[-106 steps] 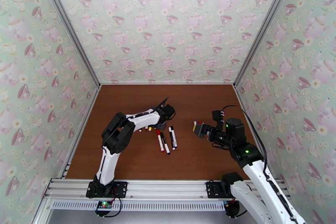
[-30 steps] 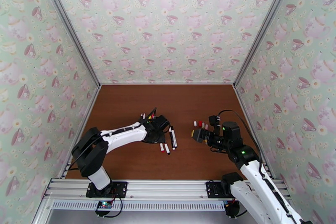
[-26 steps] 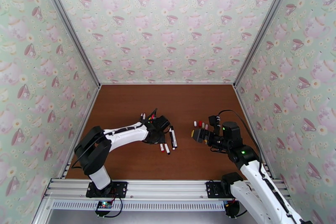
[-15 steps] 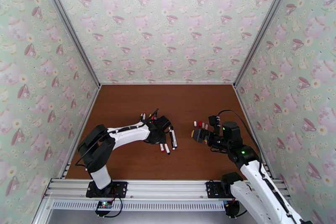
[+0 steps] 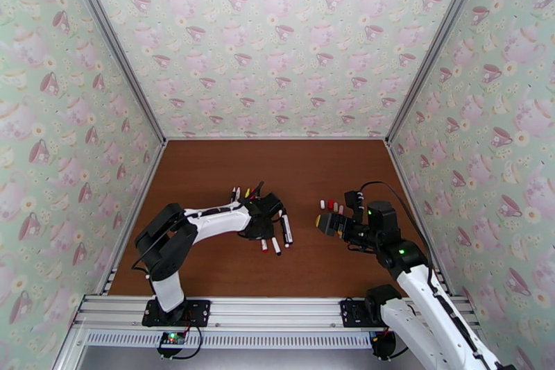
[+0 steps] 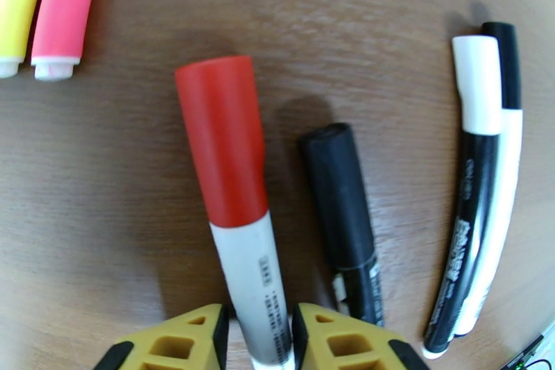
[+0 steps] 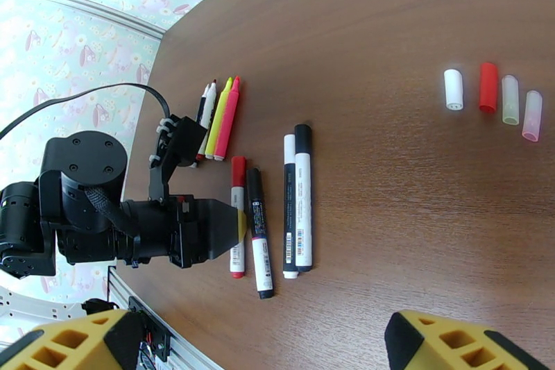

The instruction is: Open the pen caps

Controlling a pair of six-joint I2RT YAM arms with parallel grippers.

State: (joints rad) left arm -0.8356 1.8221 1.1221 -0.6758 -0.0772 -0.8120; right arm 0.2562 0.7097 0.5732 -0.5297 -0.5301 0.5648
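The left arm (image 5: 208, 215) stretches low across the brown table (image 5: 222, 267) to the pens. Just far-left of its wrist a few uncapped pens lie side by side, tips pointing far, among them a yellow pen (image 7: 220, 114) and a pink pen (image 7: 229, 114). The left gripper (image 6: 260, 340) is down over the red-capped pen (image 6: 239, 225). Its yellow fingers (image 6: 177, 343) press against either side of the white barrel, just near of the red cap (image 6: 222, 139). That pen lies flat on the table with its cap on and pointing far.

Just right of it lies the black-capped pen (image 6: 343, 219), roughly parallel, cap also at the far end. Further right two more capped pens touch along their length: a black-barrelled pen (image 6: 468, 212) with a white top, and a white-barrelled pen (image 6: 506, 156) with a black top.

Well to the right of the pens, four loose caps lie in a short row on the table: a white cap (image 7: 453, 89), a loose red cap (image 7: 488, 87), a pale cap (image 7: 510, 99) and a pink cap (image 7: 532, 115). The right gripper (image 5: 323, 222) is just near of the row's left end and faces the pens. In its wrist view its fingers (image 7: 444, 343) are spread wide at the two lower corners, with bare table between them
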